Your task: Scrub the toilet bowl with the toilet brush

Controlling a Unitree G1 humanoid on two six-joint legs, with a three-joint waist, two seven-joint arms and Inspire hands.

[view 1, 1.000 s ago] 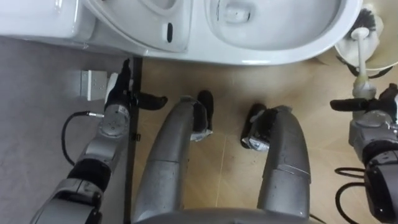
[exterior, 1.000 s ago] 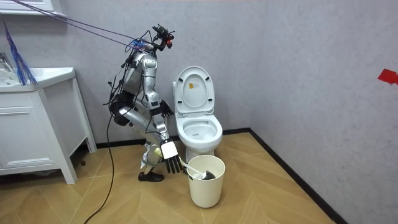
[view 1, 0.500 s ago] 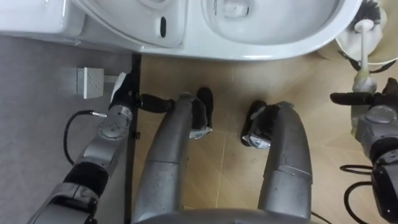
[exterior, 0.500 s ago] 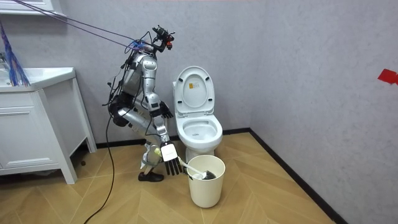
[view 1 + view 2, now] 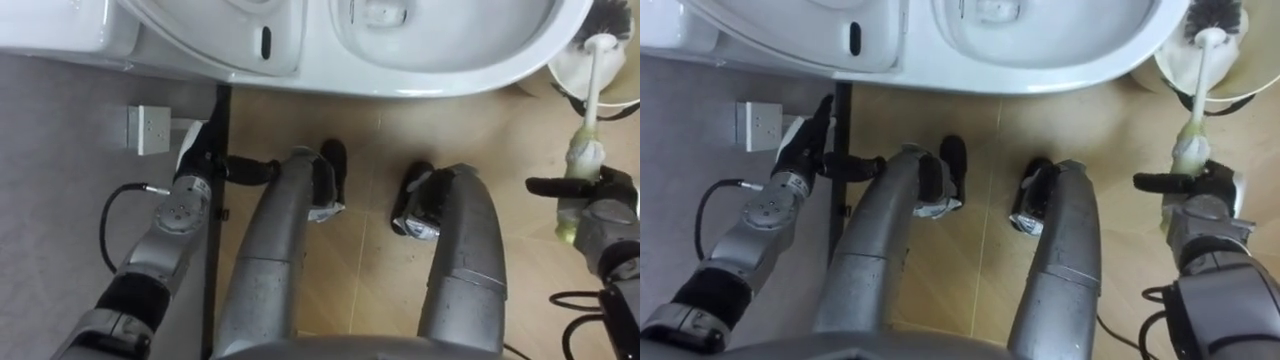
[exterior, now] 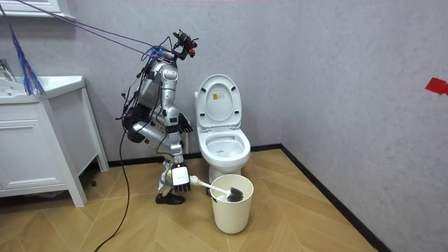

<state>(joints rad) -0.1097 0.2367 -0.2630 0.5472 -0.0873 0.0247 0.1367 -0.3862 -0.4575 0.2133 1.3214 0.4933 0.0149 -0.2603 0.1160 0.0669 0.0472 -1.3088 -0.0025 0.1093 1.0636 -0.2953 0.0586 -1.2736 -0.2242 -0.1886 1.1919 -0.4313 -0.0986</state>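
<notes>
Brush [image 5: 593, 95] grip sat inside the right hand [image 5: 598, 192], fingers curled round it and thumb sticking out toward nine o'clock. Its white shaft ran up toward twelve, with the bristle head in the bucket [image 6: 232, 210], at three o'clock of the toilet [image 5: 420, 85]. At nine o'clock the left hand [image 5: 197, 152] hung by the wall, fingers straight and together, thumb apart, holding nothing.
</notes>
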